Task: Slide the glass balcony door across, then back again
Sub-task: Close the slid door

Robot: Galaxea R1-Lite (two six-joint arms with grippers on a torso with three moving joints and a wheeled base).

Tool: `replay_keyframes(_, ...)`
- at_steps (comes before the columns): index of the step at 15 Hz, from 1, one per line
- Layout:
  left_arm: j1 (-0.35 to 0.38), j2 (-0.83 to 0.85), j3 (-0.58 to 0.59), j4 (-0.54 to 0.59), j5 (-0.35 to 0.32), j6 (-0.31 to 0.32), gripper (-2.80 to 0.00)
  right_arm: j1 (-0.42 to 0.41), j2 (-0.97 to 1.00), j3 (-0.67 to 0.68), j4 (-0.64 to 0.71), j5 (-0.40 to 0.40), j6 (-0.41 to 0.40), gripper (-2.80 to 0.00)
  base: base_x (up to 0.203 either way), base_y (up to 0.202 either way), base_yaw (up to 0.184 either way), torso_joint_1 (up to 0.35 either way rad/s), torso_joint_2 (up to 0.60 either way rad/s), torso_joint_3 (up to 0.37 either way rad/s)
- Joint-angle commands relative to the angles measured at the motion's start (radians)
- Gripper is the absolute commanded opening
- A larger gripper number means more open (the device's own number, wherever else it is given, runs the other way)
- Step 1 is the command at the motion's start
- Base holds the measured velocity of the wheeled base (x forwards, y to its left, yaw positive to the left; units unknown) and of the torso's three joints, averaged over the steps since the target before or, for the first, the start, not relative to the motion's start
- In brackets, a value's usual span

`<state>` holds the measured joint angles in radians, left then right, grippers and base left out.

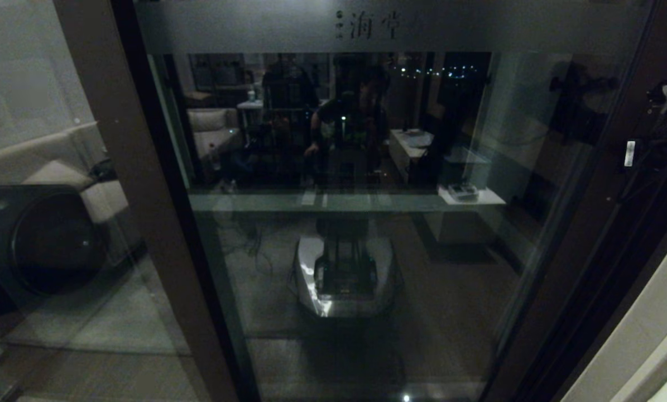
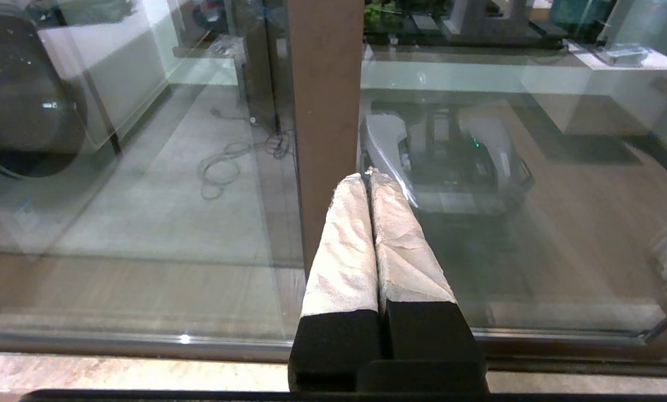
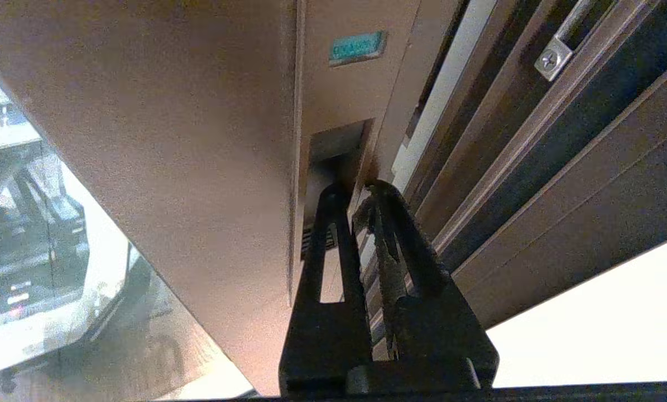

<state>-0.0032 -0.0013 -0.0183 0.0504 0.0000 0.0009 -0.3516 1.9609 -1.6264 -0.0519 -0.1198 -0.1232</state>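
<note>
The glass balcony door (image 1: pixel 366 251) fills the head view, with a frosted band (image 1: pixel 366 25) across its top and dark brown stiles on its left (image 1: pixel 143 212) and right (image 1: pixel 601 212). My right arm (image 1: pixel 665 111) reaches the right stile high up. There my right gripper (image 3: pixel 358 190) sits at the recessed handle (image 3: pixel 336 151): one finger in the recess, the other on the outer side of the stile's edge, nearly together. My left gripper (image 2: pixel 366 177) is shut and empty, its white-taped fingers (image 2: pixel 344 240) low in front of the left stile (image 2: pixel 325 111).
Left of the door stands a handle-less glass panel showing a sofa and a dark round appliance (image 1: pixel 48 240). The glass mirrors my own base (image 1: pixel 344 273). The door frame's rails (image 3: pixel 534 139) and a pale wall (image 1: pixel 646 335) close in on the right. The floor track (image 2: pixel 143 340) runs below.
</note>
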Motion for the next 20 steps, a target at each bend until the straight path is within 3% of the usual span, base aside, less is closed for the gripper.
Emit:
replay_keyframes(1,0.000,0.000,0.000,0.000,0.000,0.001,-2.80,-0.003,0.006,-0.001,-0.006,0.000,-0.001,-2.80,0.000,0.000,0.000,0.000,0.00,0.000)
replay_keyframes(20,0.000,0.000,0.000,0.000,0.000,0.001,-2.80,-0.043,0.041,-0.043,-0.006,0.000,-0.006,-2.80,0.000,0.000,0.000,0.000,0.00,0.000)
